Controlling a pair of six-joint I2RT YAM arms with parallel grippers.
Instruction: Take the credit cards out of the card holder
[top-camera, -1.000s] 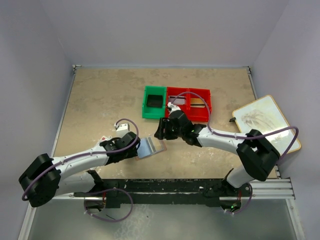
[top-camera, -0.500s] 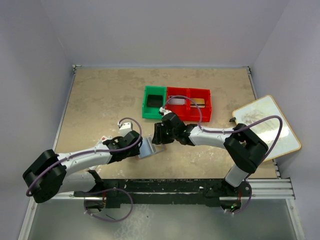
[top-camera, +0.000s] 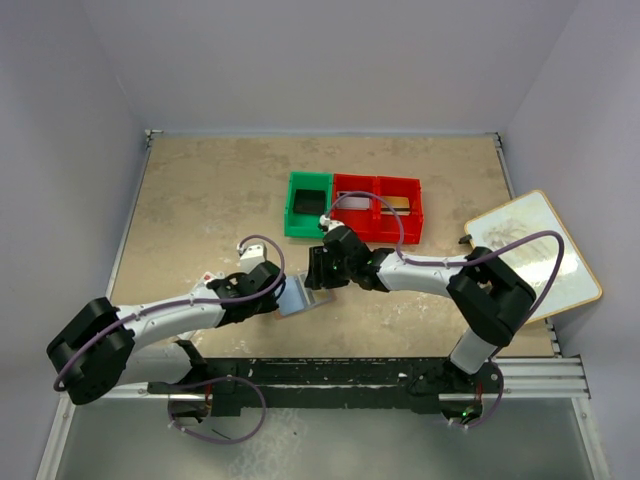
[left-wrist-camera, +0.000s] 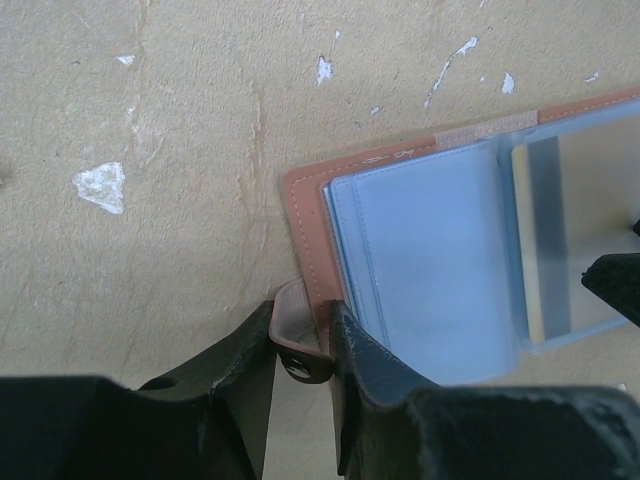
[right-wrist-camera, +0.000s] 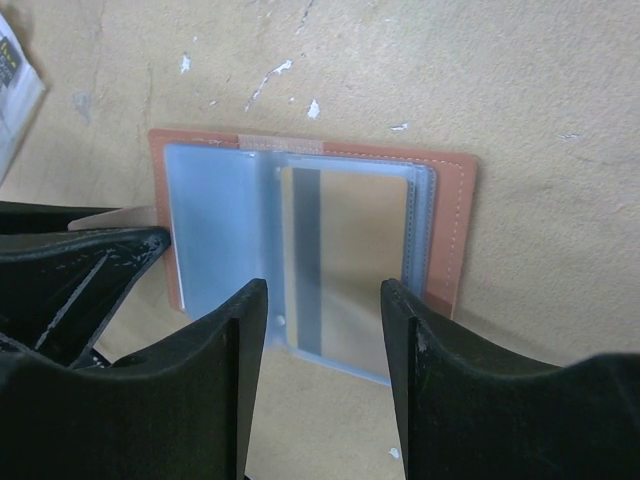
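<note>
Open card holder (top-camera: 302, 296), lining up, flat on the table (top-camera: 200, 200) — mid-width, closer to the near edge than the far one. A tan card (right-wrist-camera: 350, 255) with a dark stripe sits in a clear sleeve (right-wrist-camera: 215, 230) on the half away from the left gripper (left-wrist-camera: 302, 318). That gripper's fingers are closed on the small snap tab (left-wrist-camera: 298, 352) at the holder's edge, probably to pin the holder so it won't slide when the card is pulled. The right gripper (right-wrist-camera: 322, 300) hangs over the sleeve with its jaws apart, straddling the card and holding nothing — likely lining up a grab.

From overhead, the holder is only a pale patch between the two grippers, and the card can't be made out. Both wrist views show the tab pinch. Both wrist views show the stripe. There are possibly more cards underneath, but I can't tell.
</note>
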